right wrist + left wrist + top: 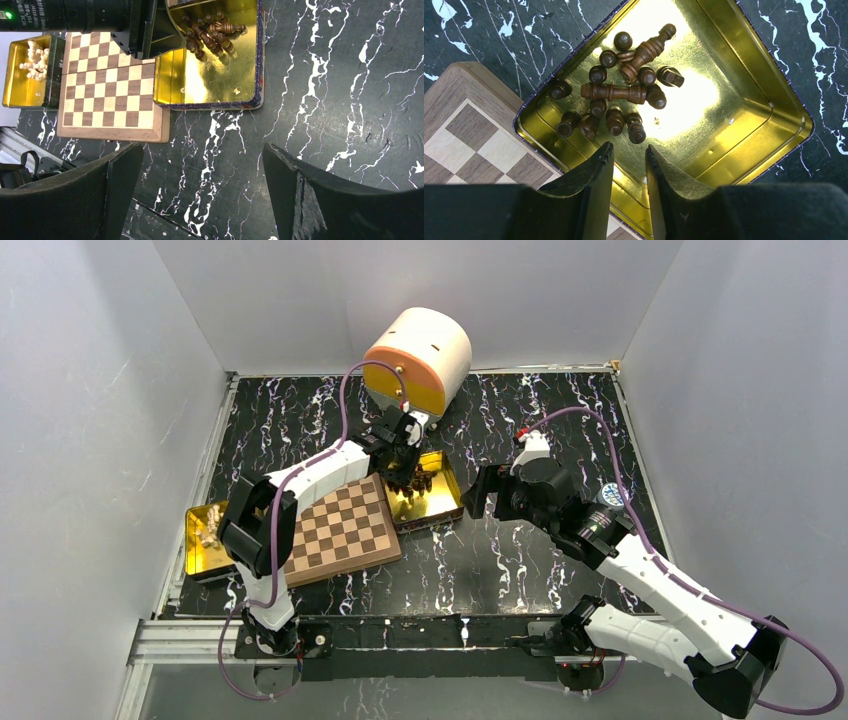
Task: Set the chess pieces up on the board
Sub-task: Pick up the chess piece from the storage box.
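The dark chess pieces (624, 95) lie in a heap inside a shiny gold tin (749, 65), several on their sides. My left gripper (629, 147) hangs above the tin, short of the heap. Its jaws stand a narrow gap apart with nothing between them. The board (345, 525) lies bare beside the tin (435, 502), its corner (474, 145) showing in the left wrist view. My right gripper (202, 150) is wide open over the dark marble table, to the right of the tin (215, 80) and board (105, 85).
A second gold tin (205, 540) holding light-coloured pieces (35, 60) sits against the board's left side. A cream and orange cylinder (420, 355) stands at the back behind the left arm. White walls enclose the table on three sides.
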You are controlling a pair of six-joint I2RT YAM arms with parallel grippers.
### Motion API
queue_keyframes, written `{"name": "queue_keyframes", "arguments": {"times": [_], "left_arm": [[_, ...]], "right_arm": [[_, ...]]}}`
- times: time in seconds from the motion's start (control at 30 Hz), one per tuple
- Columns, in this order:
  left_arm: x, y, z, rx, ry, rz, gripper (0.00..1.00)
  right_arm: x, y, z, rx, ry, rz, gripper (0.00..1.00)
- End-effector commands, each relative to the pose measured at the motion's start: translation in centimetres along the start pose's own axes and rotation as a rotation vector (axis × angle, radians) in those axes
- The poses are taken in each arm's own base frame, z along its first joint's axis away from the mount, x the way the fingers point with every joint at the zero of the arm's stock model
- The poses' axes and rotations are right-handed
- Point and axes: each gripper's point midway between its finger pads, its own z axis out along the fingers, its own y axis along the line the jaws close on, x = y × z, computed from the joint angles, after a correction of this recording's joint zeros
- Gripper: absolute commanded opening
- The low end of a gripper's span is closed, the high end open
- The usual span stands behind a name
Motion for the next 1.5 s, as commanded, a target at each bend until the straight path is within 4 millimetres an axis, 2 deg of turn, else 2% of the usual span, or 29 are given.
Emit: {"name": "queue_keyframes", "arguments": {"times": [0.0,0.3,0.6,0.9,1.07,1.23,1.47], "left_arm": [[-1.1,-0.4,0.0,0.002,-0.027,0.023,0.29],[-1.2,-1.4,0.8,0.037,-0.016,0.041,0.3],[-0.7,-1.2,1.4,0.025,0.001,0.063,0.28],[-0.6,-1.3,1.2,0.026,0.0,0.079,0.19],[-0.7,-1.5,0.8,0.03,-0.004,0.081,0.21],[-0.4,-1.6,0.9,0.033,0.003,0.086,0.29],[0.1,-1.3,1.6,0.02,0.02,0.095,0.27]], "right_arm": [[-0.7,0.0,-0.1,0.001,-0.038,0.01,0.99],[-0.8,-0.3,-0.1,0.016,-0.046,0.003,0.99],[-0.8,-0.6,-0.2,0.028,-0.046,-0.002,0.99],[-0.6,-0.8,0.1,0.04,-0.041,-0.004,0.99],[-0.5,-0.9,0.2,0.044,-0.035,0.0,0.99],[-0.4,-1.0,0.1,0.048,-0.034,0.001,0.99],[-0.6,-0.9,0.0,0.046,-0.038,0.006,0.99]]}}
